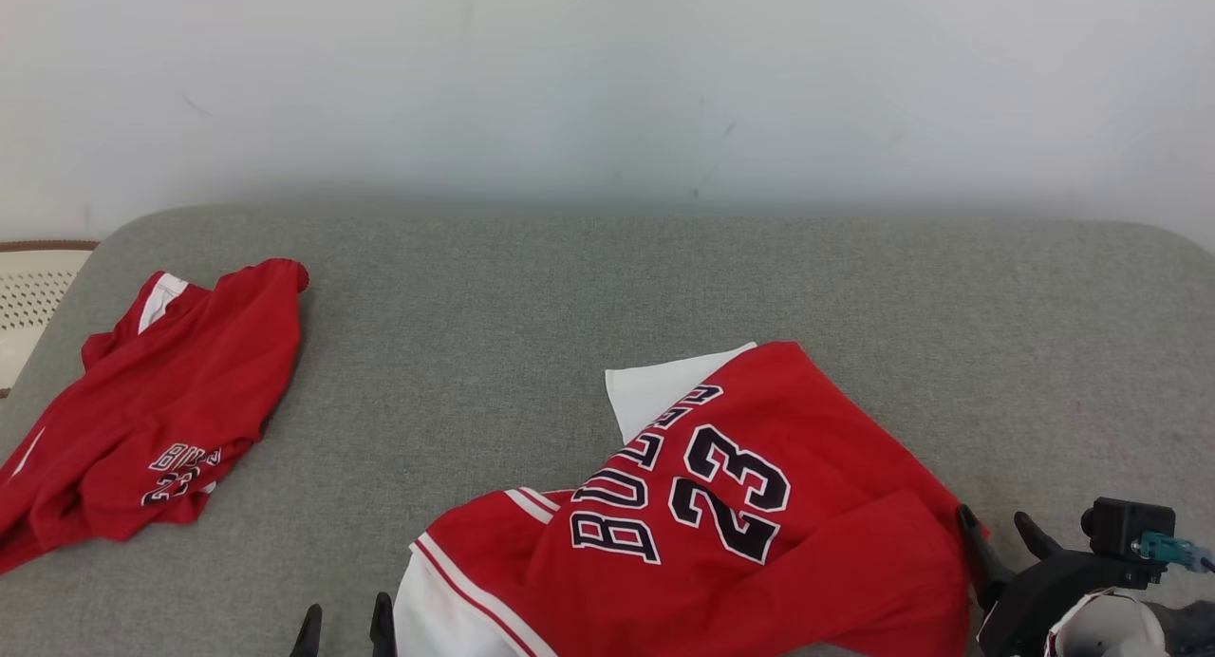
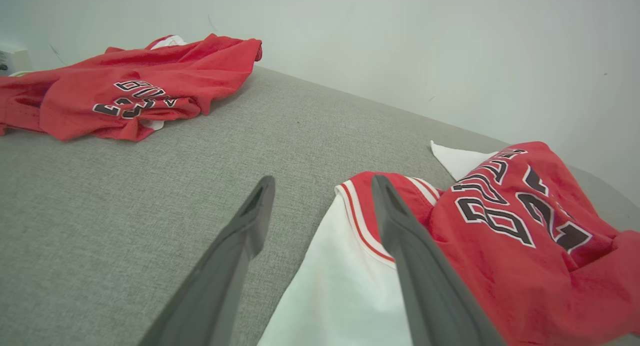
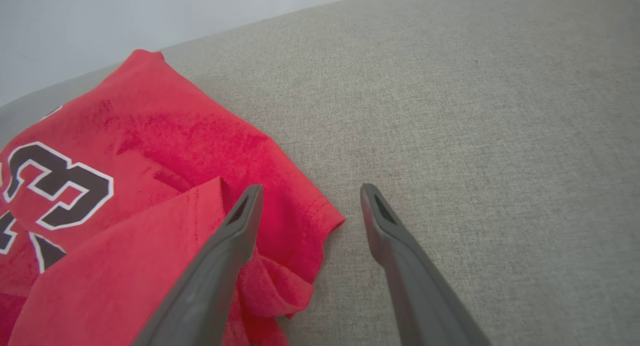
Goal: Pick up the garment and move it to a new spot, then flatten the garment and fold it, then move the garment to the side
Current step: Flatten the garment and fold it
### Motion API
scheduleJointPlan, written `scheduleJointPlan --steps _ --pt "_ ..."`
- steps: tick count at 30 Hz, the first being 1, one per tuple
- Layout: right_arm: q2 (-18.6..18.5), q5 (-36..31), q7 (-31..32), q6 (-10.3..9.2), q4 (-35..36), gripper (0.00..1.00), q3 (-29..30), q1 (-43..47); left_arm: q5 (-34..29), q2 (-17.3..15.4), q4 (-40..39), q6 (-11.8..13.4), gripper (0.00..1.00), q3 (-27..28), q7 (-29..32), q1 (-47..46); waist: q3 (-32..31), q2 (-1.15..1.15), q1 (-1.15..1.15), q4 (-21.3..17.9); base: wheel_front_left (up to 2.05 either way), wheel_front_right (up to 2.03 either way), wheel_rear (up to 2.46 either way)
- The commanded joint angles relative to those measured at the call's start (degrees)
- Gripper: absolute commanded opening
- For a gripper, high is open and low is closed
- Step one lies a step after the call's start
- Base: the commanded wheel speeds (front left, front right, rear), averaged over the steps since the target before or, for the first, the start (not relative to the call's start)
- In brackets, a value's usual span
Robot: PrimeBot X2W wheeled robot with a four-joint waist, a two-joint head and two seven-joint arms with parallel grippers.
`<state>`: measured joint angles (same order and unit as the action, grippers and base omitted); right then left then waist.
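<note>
1. Looking through the head view, you find the red Bulls 23 jersey point(image 1: 740, 505) lying rumpled by the front edge of the grey fabric surface point(image 1: 532, 296), right of the middle. One side is doubled over the rest. The left gripper point(image 1: 345, 628) sits at the front edge just beside the jersey's white panel. The right gripper point(image 1: 1001, 534) sits at the jersey's right end. A second red garment point(image 1: 161, 401) lies bunched at the left edge, well apart, with a cream perforated basket point(image 1: 28, 296) beyond that edge.
2. In the left wrist view, the left gripper's fingers stand wide with nothing between them, one over the white panel and one over bare surface.
3. In the right wrist view, the right gripper is spread wide and empty. One finger hangs above the jersey's folded corner and the other over bare surface.
4. You can judge the jersey as set down but not yet flattened. Smoothing, folding and moving it aside all appear to remain.
</note>
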<state>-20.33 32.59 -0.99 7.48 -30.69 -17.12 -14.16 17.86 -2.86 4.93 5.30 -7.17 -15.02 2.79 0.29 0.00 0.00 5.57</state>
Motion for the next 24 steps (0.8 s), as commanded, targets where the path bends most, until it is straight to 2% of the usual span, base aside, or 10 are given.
scheduleJointPlan --steps 1,8,13,14,15,16,24 --pt "0.0 -0.5 -0.1 0.04 -1.0 1.0 -0.3 -0.9 -0.5 -0.1 0.0 0.0 1.0 0.2 -0.2 -0.5 0.2 0.0 0.0 0.3 0.0 0.0 0.0" --pt "1.4 -1.6 -0.2 0.04 -10.2 1.0 -1.6 -5.9 -0.5 -0.1 -0.2 0.0 1.0 0.3 -0.2 -0.8 1.2 0.0 0.0 1.2 0.0 0.0 0.0" --pt "2.4 -0.5 2.1 0.04 -15.7 1.0 -4.2 -8.8 -0.3 -0.1 -0.1 0.0 1.0 0.1 -0.3 -1.2 1.7 0.0 0.0 1.7 0.0 0.0 0.0" --pt "2.8 0.1 2.4 0.04 -16.2 0.64 -5.0 -9.2 -0.3 -0.1 0.0 0.0 1.0 0.1 -0.3 -1.2 1.8 0.0 0.0 1.8 0.0 0.0 0.0" --pt "3.1 0.7 2.6 0.04 -16.4 0.2 -5.9 -9.7 -0.2 -0.1 0.1 0.1 1.0 0.1 -0.3 -1.2 1.8 0.0 0.0 1.8 0.0 0.0 0.0" --pt "3.0 1.2 2.3 0.04 -16.6 0.0 -6.5 -10.2 -0.2 -0.1 0.1 0.1 1.0 0.0 -0.3 -1.2 1.7 0.0 0.0 1.9 0.0 0.0 0.0" --pt "-0.6 2.6 -1.7 0.04 -16.5 0.0 -9.5 -16.8 0.1 -0.1 0.3 0.3 1.0 0.3 -0.3 -0.9 1.2 0.0 0.0 2.1 0.0 0.0 0.0"
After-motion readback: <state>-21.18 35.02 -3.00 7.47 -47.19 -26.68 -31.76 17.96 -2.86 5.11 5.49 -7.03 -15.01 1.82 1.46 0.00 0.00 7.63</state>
